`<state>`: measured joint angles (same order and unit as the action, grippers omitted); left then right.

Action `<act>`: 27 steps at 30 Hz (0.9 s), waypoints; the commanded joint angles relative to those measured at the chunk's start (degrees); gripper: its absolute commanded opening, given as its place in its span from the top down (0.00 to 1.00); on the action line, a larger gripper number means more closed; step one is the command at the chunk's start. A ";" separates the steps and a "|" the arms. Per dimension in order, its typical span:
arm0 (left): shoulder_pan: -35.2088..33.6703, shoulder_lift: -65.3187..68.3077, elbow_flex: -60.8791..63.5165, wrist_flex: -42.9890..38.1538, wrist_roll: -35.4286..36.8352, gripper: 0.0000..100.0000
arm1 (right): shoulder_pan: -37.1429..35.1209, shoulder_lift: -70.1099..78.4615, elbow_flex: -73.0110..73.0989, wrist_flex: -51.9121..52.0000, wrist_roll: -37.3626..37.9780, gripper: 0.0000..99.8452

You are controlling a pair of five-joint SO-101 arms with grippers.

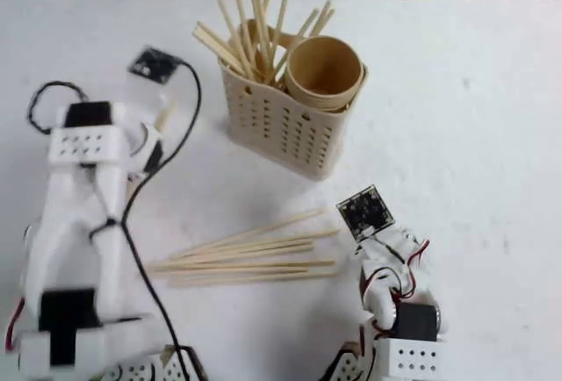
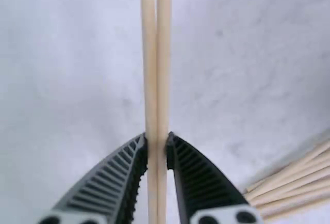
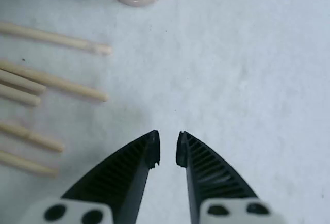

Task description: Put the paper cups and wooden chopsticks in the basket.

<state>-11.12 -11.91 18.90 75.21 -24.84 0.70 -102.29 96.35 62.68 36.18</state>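
The basket [image 1: 290,131] is already holding the paper cups [image 1: 325,69] and several wooden chopsticks [image 1: 255,21]. The left gripper [image 2: 157,149] is clamping two chopsticks [image 2: 157,53]. The right gripper [image 3: 168,149] is standing narrowly open, empty. Loose chopsticks [image 1: 255,256] are lying on the bench [image 1: 474,161], remaining to be moved.

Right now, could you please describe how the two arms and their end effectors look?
Both are white with black motors. The left arm carries a black cable, the right arm red wires. The left end effector and right end effector have black, ribbed, tapering fingers.
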 commanded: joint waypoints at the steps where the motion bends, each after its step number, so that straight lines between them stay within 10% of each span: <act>1: 0.75 -11.74 -3.16 -0.18 4.57 0.98 | -0.31 -0.31 0.53 -0.48 0.35 0.93; 14: 20.53 -15.43 -28.66 -7.03 20.04 0.98 | -0.31 -0.31 0.53 -0.48 0.35 0.93; 27: 27.74 -10.59 -31.91 -15.12 20.84 0.98 | -0.31 -0.31 0.53 -0.48 0.35 0.93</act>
<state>15.96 -22.55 -10.55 60.62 -4.26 0.70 -102.29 96.35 62.68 36.18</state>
